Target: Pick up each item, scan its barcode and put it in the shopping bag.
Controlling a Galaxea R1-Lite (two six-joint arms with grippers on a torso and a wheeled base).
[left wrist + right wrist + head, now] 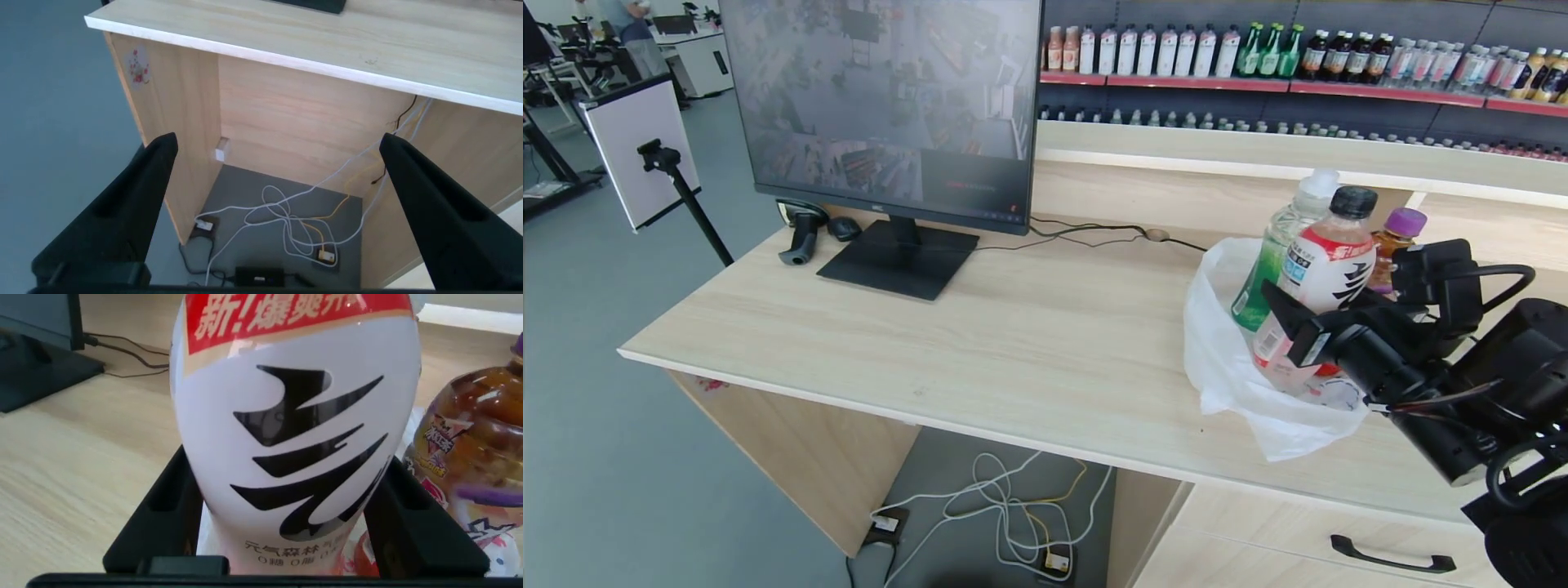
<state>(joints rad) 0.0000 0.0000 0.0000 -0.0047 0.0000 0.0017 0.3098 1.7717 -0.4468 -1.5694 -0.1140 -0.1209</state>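
Surface (1013,343), right of frame: the white shopping bag (1217,359) holds the black-capped drink bottle (1327,261), gripped by my right hand (290,510). Placing step, I judge; next, release and lift clear. Left hand (278,155) gapes, idle.

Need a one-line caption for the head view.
Right gripper holds a black-capped bottle in the white shopping bag on the desk, beside a green-labelled bottle and a purple-capped bottle.
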